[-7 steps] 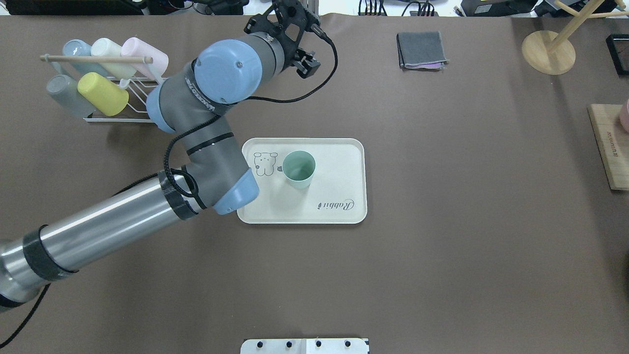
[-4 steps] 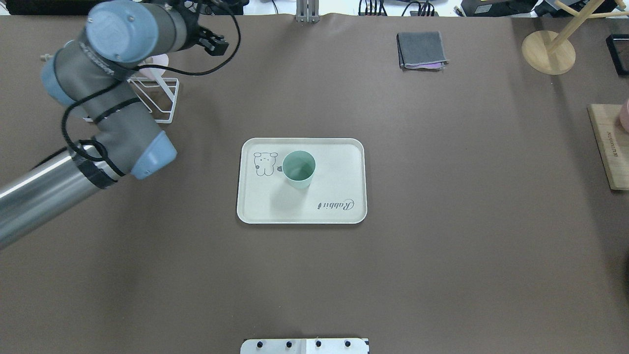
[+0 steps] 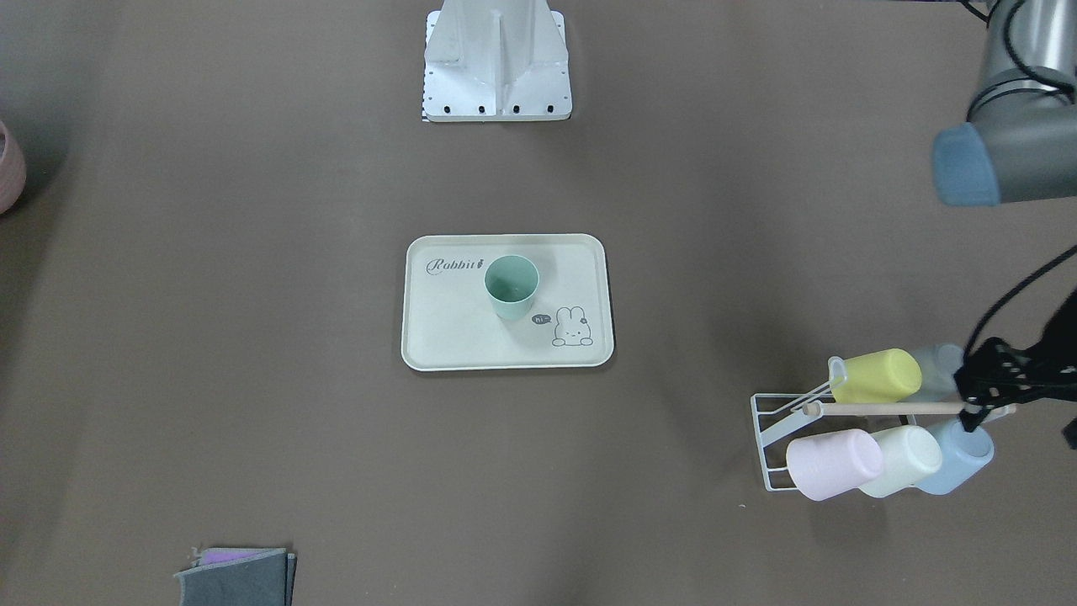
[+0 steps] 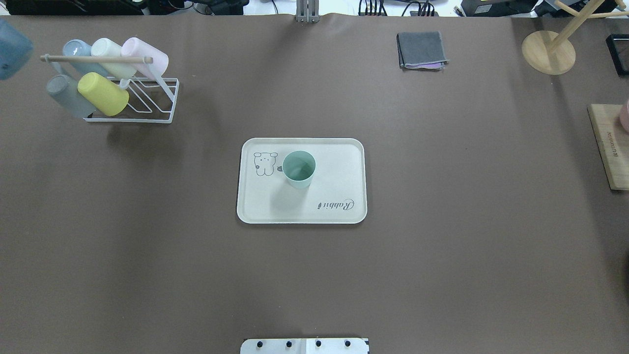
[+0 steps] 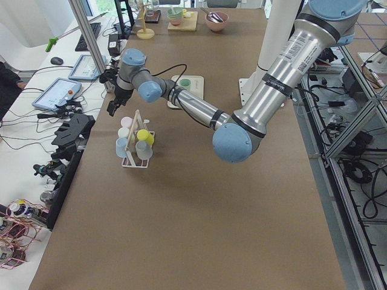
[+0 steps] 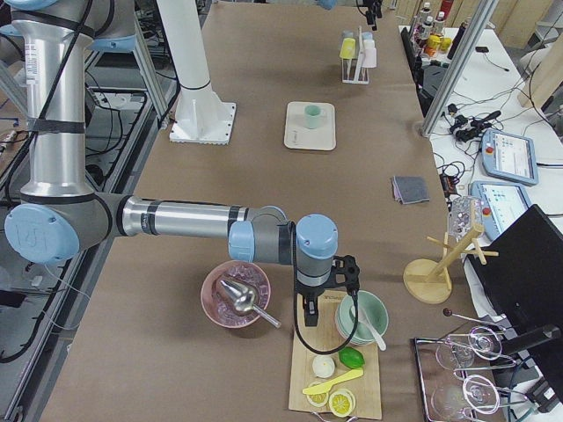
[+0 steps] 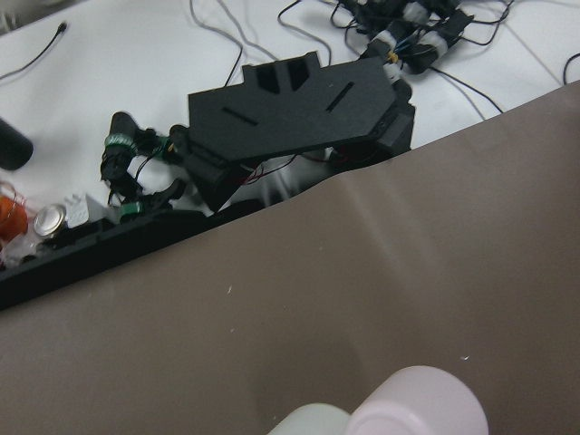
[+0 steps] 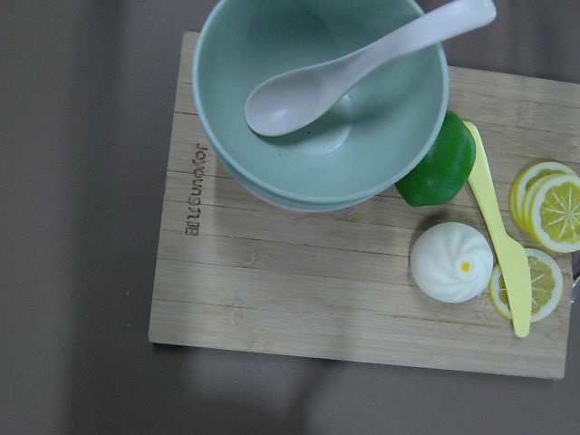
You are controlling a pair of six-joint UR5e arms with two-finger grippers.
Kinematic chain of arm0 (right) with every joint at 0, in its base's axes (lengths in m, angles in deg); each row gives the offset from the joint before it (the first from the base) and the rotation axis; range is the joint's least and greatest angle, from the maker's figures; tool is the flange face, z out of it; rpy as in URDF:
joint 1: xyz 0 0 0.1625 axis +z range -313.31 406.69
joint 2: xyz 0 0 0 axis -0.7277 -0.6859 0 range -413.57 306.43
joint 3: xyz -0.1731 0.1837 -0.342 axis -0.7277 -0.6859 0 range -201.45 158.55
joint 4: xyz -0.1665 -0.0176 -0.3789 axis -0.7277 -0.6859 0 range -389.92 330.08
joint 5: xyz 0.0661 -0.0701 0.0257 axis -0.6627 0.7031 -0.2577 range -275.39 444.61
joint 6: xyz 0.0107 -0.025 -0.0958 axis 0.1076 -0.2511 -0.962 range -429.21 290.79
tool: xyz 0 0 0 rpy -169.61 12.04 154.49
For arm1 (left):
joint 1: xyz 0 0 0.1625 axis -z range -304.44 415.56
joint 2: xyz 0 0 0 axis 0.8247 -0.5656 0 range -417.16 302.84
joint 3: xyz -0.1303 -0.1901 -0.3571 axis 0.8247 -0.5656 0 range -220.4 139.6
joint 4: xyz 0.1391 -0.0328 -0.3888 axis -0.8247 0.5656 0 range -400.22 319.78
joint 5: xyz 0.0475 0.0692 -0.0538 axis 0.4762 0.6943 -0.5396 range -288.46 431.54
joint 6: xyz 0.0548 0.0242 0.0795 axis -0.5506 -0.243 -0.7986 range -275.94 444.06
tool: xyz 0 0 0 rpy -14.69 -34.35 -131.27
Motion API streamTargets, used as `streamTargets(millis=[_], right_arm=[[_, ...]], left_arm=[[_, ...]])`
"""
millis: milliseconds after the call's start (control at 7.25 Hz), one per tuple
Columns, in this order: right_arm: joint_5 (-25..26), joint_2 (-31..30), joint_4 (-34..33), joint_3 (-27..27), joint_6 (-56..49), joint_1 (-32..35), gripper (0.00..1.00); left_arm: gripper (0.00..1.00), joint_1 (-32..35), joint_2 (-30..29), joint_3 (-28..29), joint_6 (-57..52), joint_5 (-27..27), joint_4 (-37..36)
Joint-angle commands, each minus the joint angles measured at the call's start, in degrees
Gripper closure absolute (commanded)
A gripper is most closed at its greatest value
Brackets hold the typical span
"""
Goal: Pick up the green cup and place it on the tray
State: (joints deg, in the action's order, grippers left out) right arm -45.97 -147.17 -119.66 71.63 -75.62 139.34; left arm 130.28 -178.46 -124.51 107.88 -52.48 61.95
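The green cup (image 4: 299,168) stands upright and free on the cream tray (image 4: 339,162), near the bunny drawing; it also shows in the front view (image 3: 511,286) on the tray (image 3: 454,328). My left gripper (image 5: 113,107) hangs over the table's far edge behind the cup rack, well away from the tray. It is open. My right gripper (image 6: 308,315) hovers above a wooden board at the table's other end. It shows only in the side view, so I cannot tell its state.
A white wire rack (image 4: 147,105) holds several pastel cups, among them a yellow cup (image 4: 103,93). A folded grey cloth (image 4: 421,50), a wooden stand (image 4: 548,51) and a wooden board (image 4: 609,147) lie at the right. A green bowl (image 8: 322,91) with a spoon sits on that board.
My left arm has swung away from the tray, past the cup rack and almost out of the overhead view. The green cup has stayed put on the tray.
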Motion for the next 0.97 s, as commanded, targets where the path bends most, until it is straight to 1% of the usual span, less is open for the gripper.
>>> streamTargets(millis=[0, 138, 276, 414, 552, 690, 828], right_arm=[[0.0, 0.0, -0.1, 0.0, 0.1, 0.1, 0.0], [0.0, -0.1, -0.1, 0.0, 0.1, 0.0, 0.0], [-0.1, -0.3, -0.1, 0.0, 0.1, 0.0, 0.0], [-0.2, -0.2, -0.3, -0.1, 0.1, 0.0, 0.0], [-0.3, -0.3, -0.2, -0.2, 0.1, 0.0, 0.0], [-0.3, -0.4, -0.1, -0.1, 0.1, 0.0, 0.0], [-0.4, -0.5, -0.1, -0.1, 0.1, 0.0, 0.0]], left_arm=[[0.02, 6.0, 3.3, 1.0, -0.2, -10.3, -10.9], [0.02, 8.0, 4.1, 2.6, -0.2, -10.5, -12.9], [0.02, 10.8, 7.7, 3.9, -0.4, -11.8, -12.9], [0.02, 13.0, 8.5, 8.6, -7.5, -15.5, -12.9], [0.02, 15.7, 11.4, 10.3, -18.2, -15.7, -13.0], [0.02, 16.8, 16.5, 10.0, -23.2, -15.9, -11.8], [0.02, 18.9, 19.5, 9.3, -27.0, -15.5, -11.2]])
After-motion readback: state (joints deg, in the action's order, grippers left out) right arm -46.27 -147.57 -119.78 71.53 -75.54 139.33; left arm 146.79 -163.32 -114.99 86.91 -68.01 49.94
